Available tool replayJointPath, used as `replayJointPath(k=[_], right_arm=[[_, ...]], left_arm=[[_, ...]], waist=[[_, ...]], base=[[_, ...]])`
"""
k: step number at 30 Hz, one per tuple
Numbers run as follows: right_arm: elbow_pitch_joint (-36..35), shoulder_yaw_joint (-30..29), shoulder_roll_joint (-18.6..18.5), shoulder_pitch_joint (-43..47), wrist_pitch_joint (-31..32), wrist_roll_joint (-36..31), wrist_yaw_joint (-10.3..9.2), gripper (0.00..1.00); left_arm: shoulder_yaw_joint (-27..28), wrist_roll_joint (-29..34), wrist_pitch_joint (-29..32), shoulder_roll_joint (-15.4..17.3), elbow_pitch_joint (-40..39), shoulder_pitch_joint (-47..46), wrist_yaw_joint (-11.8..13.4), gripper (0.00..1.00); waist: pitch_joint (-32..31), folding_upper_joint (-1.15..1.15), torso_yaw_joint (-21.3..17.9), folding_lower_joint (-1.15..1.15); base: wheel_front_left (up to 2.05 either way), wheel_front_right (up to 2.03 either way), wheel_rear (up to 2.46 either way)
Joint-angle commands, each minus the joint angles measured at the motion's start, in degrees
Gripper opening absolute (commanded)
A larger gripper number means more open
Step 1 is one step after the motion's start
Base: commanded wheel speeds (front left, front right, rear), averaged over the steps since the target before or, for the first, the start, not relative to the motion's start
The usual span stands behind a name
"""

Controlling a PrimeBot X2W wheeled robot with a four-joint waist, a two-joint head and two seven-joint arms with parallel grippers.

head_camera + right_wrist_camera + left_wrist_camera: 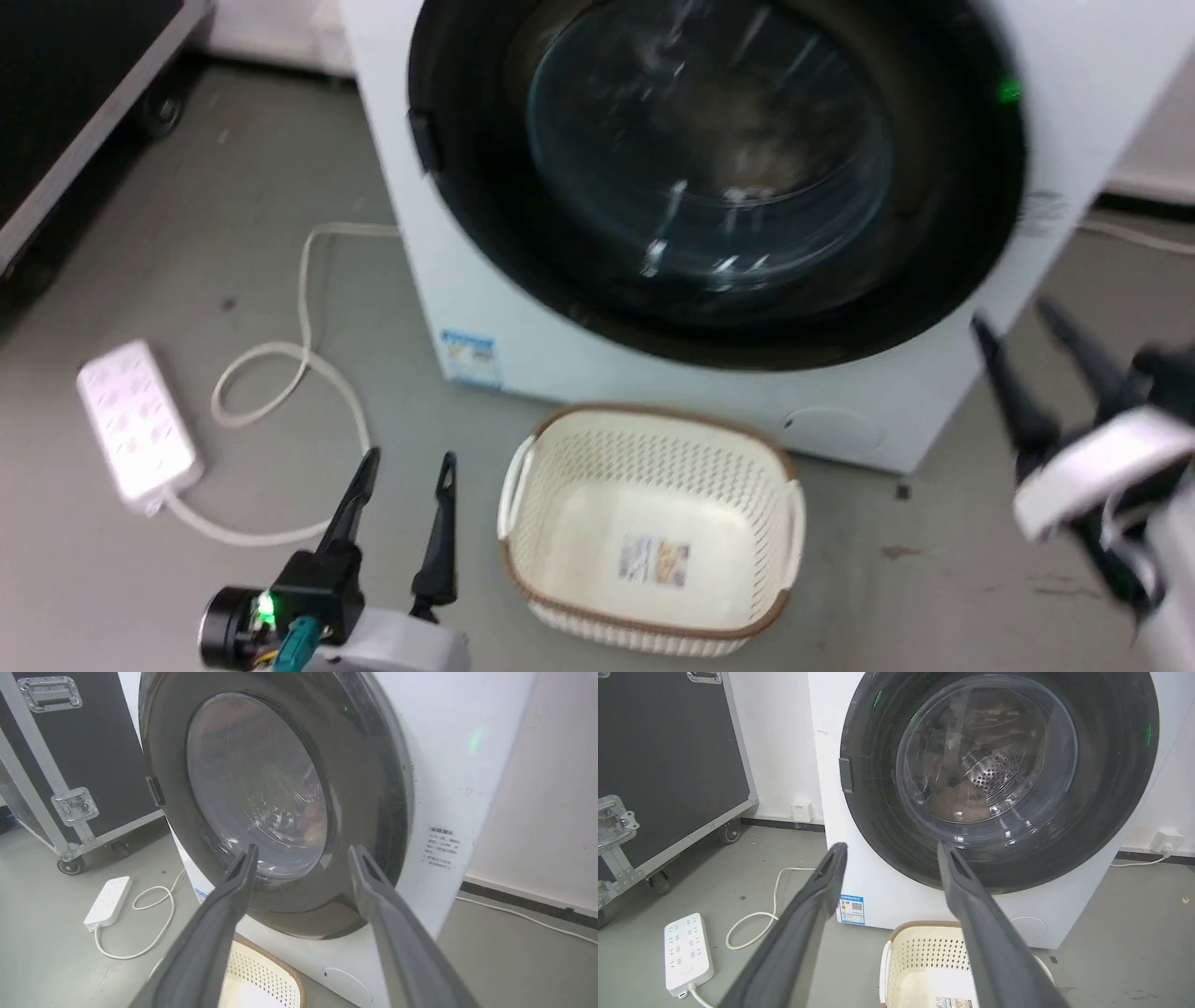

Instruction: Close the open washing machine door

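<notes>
Evidently the large round black-framed washing machine door point(1017, 872), with its bulging clear glass centre, lies against the front of the white box-shaped washing machine point(878, 896). It takes up the upper middle of the head view and looks flush in the left wrist view, so I judge the closing done or very nearly so. The right gripper point(1013, 317), at the right edge of the head view, has its two long dark fingers spread with nothing between them and stands apart from the door's rim, which suits a claw keeping clear rather than pushing. The left gripper point(409, 459), at the lower left, is likewise spread and empty, low over the grey concrete floor point(233, 168), probably parked aside because one arm is enough for a swinging door. A cream perforated plastic laundry basket point(644, 411) with a brown rim sits on the floor just in front of the machine, below the door. A white power strip point(135, 425) and its looped pale cable point(303, 280) lie at the left, near a black metal-edged flight case point(668, 756). Whether the latch has caught cannot be told. The door's top is cut off in every view, and the head view is smeared, blurring the rim and the right gripper. Behind the glass the perforated steel drum point(994, 770) holds a brownish shape that I cannot identify.
</notes>
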Motion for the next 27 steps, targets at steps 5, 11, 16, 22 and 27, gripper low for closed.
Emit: replayJointPath(k=[5, 11, 16, 22, 27], right_arm=[[-8.34, -7.11, 5.59, 12.85, -0.27, -7.78, -0.05, 1.0], [-16.82, -15.36, 13.84, 23.87, -0.28, -17.3, -0.05, 1.0], [-21.31, -17.74, 19.08, 29.57, -0.1, -22.94, -0.05, 1.0], [-23.07, -18.98, 21.29, 31.87, 0.14, -25.11, -0.05, 1.0], [-23.11, -18.9, 21.36, 31.0, 0.33, -24.83, -0.01, 0.0]], left_arm=[[0.09, 0.81, -0.25, 0.89, 0.47, 2.48, -0.8, 1.0], [-0.23, 1.26, -0.25, 1.04, 1.11, 3.6, -1.37, 1.0], [-0.7, 1.7, -0.25, 1.59, 3.03, 3.48, -1.95, 1.0], [-0.5, 1.38, -0.25, 1.69, 4.51, 2.44, -2.18, 1.0], [-0.85, 1.2, 0.12, 1.41, 5.23, 2.74, -2.38, 0.0]], waist=[[-4.74, 0.0, -5.31, 0.01], [-5.49, 0.0, -6.39, 0.01], [-5.47, 0.0, -6.8, 0.01], [-5.29, 0.0, -6.84, 0.01], [-5.08, 0.0, -6.8, 0.01]], base=[[0.0, 0.0, 0.0], [0.0, 0.0, 0.0], [0.0, 0.0, 0.0], [0.0, 0.0, 0.0], [0.0, 0.0, 0.0]])
